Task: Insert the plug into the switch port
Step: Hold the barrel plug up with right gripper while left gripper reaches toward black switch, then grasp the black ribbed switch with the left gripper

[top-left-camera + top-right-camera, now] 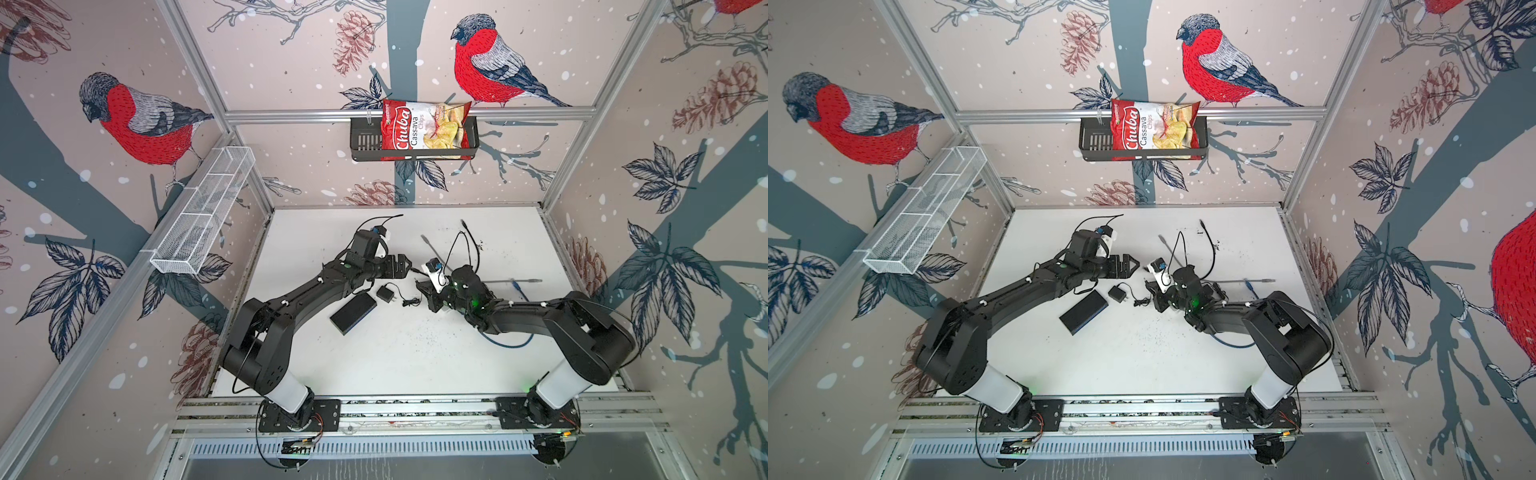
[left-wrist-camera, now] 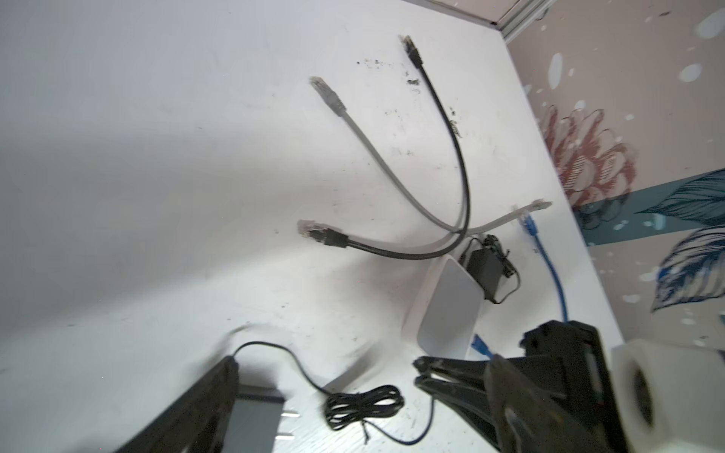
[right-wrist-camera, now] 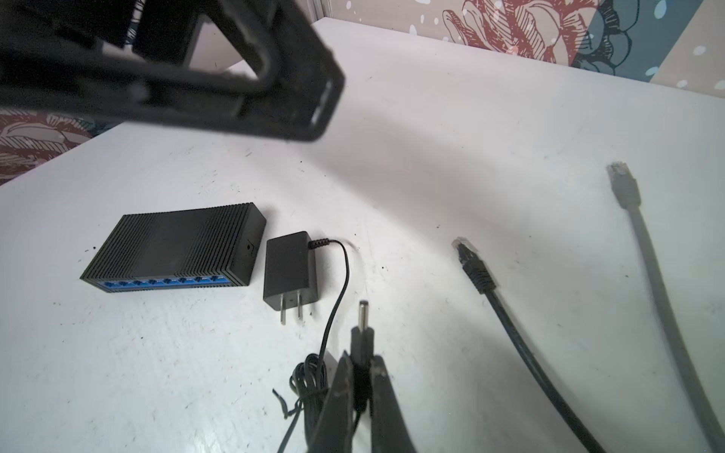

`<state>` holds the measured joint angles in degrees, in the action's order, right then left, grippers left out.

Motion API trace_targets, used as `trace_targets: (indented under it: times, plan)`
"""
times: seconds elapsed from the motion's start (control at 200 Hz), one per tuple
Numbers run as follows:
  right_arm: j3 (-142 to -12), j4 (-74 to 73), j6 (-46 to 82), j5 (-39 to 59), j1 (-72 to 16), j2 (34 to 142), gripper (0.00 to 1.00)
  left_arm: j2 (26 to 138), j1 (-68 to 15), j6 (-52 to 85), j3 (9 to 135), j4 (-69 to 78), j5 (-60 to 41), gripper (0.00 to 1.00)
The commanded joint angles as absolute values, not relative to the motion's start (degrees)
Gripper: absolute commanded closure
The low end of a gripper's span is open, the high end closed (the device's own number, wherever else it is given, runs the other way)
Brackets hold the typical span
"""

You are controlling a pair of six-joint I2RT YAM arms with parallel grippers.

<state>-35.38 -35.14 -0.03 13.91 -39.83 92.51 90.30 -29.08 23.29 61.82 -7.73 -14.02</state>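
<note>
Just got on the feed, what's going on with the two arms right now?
The right end effector is shut on the power adapter's barrel plug, holding it above the white table with the pin pointing out ahead. The left end effector is open and empty, hovering close by. The black network switch lies on the table with the adapter brick beside it. The plug is not yet in the switch.
</note>
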Motion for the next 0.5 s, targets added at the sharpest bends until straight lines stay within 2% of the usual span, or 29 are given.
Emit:
trace_targets:
  times: [0.0, 0.25, 0.365, 0.495]
  plan:
    - [-34.4, -32.5, -1.8, 15.3, -38.8, 90.4, 0.98, 88.8, -29.0, 15.0, 63.1, -16.9, -3.5, 0.03]
    - [-33.3, -30.3, -1.9, 14.8, -37.9, 87.5, 0.97, 84.3, -30.0, -1.5, 58.8, -17.3, 6.4, 0.03]
    - [-32.5, -31.3, -1.7, 15.4, -37.9, 87.2, 0.97, 86.3, -30.0, -2.9, 60.7, -22.5, 14.4, 0.04]
    - [-31.7, -32.5, -1.4, 16.2, -37.9, 86.9, 0.97, 89.4, -29.9, -9.2, 63.0, -29.3, 14.2, 0.04]
